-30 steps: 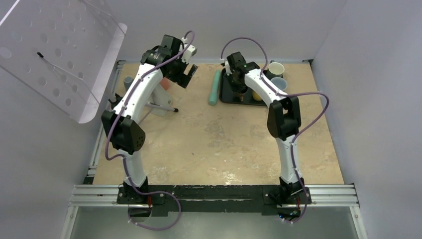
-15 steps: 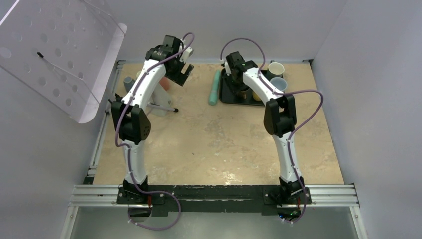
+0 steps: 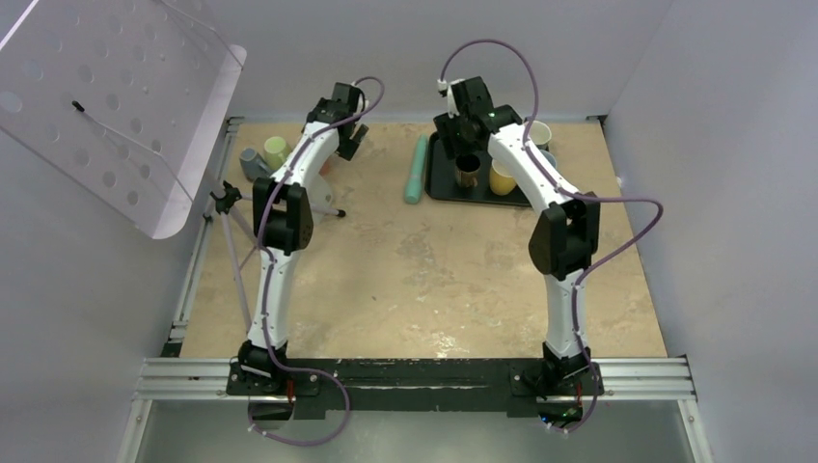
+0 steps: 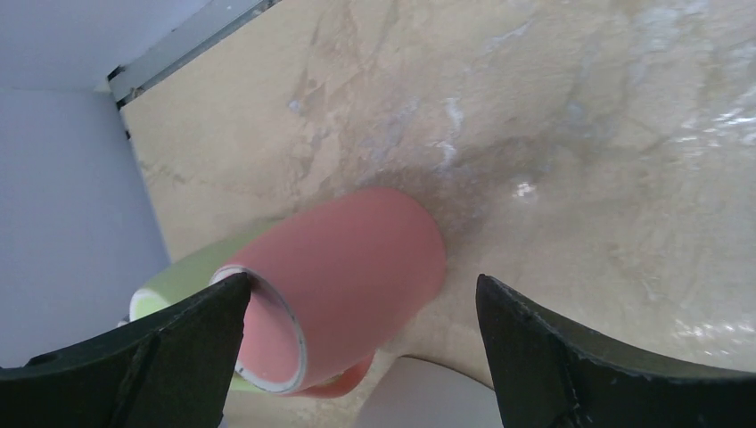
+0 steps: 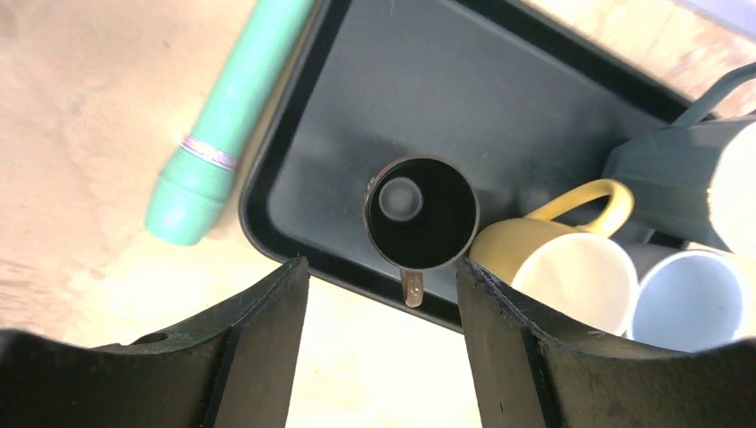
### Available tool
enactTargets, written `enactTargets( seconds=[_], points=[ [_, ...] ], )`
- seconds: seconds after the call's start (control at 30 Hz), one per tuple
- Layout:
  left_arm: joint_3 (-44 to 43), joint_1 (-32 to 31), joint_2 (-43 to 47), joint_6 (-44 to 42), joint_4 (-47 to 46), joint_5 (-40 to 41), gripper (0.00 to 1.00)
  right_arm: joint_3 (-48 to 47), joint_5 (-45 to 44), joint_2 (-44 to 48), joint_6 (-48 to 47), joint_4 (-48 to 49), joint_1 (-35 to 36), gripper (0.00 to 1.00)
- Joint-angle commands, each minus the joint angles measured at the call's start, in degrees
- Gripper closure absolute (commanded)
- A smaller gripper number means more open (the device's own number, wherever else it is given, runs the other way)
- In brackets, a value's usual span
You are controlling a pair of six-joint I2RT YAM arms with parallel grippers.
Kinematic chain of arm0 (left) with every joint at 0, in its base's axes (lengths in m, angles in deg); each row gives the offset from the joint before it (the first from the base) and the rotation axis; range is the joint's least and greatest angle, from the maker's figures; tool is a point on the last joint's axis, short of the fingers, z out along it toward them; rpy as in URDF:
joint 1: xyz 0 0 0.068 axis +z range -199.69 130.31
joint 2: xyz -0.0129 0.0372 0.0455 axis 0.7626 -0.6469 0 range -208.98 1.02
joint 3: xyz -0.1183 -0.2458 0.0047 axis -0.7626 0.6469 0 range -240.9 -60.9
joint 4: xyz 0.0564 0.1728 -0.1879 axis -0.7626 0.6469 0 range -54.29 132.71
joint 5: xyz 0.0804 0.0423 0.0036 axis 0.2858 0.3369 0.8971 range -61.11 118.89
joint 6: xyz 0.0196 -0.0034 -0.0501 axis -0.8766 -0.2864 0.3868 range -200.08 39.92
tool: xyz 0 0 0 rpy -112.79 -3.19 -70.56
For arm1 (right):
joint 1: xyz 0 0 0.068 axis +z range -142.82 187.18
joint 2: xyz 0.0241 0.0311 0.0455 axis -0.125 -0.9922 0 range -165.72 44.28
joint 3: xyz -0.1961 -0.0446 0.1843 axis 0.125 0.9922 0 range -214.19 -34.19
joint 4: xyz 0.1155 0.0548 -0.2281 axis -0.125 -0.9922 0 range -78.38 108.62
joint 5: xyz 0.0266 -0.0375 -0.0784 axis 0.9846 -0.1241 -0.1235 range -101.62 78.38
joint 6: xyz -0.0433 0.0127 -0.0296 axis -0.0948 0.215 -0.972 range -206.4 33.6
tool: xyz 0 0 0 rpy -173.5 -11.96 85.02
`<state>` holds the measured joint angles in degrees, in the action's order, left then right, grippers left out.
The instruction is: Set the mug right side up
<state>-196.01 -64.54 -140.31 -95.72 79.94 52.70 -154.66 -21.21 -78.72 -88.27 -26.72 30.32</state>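
Note:
A brown mug (image 5: 422, 212) stands upright with its mouth up on the black tray (image 5: 499, 116), its handle toward the tray's near rim. My right gripper (image 5: 382, 265) hangs open above it, touching nothing; from above it shows at the back (image 3: 468, 130), over the brown mug (image 3: 469, 174). A pink mug (image 4: 357, 267) stands on the table. My left gripper (image 4: 363, 283) is open wide, one finger on each side of the mug, and holds nothing.
A yellow mug (image 5: 571, 267) and a pale blue mug (image 5: 686, 299) stand upright beside the brown one. A teal cylinder (image 5: 227, 125) lies left of the tray. A green mug (image 4: 192, 276) stands beside the pink one. A clear perforated panel (image 3: 106, 106) leans at far left.
My right gripper has opened and risen off the brown mug, which stays standing on the tray. My left arm has swung toward the back wall and come down over the pink mug.

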Motion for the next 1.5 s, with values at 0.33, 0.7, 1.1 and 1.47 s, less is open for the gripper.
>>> enactTargets(
  seconds=[0.33,0.7,1.1,1.47],
  points=[
    [5.36,2.87,3.35,3.22,0.09,-0.39,0.0,3.72,-1.27,6.89,1.36,4.45,1.09,0.35],
    [16.91,2.86,9.59,4.6,2.11,-26.3,0.21,7.17,-0.79,10.42,0.83,5.85,1.08,0.35],
    [31.61,0.41,20.87,-5.49,-3.25,-38.18,0.28,7.94,-0.79,10.89,-0.54,5.87,1.12,0.35],
    [37.21,-1.59,31.44,-11.01,-3.73,-50.27,0.17,9.35,-1.5,12.27,-1.38,6.03,1.11,0.35]
  ],
)
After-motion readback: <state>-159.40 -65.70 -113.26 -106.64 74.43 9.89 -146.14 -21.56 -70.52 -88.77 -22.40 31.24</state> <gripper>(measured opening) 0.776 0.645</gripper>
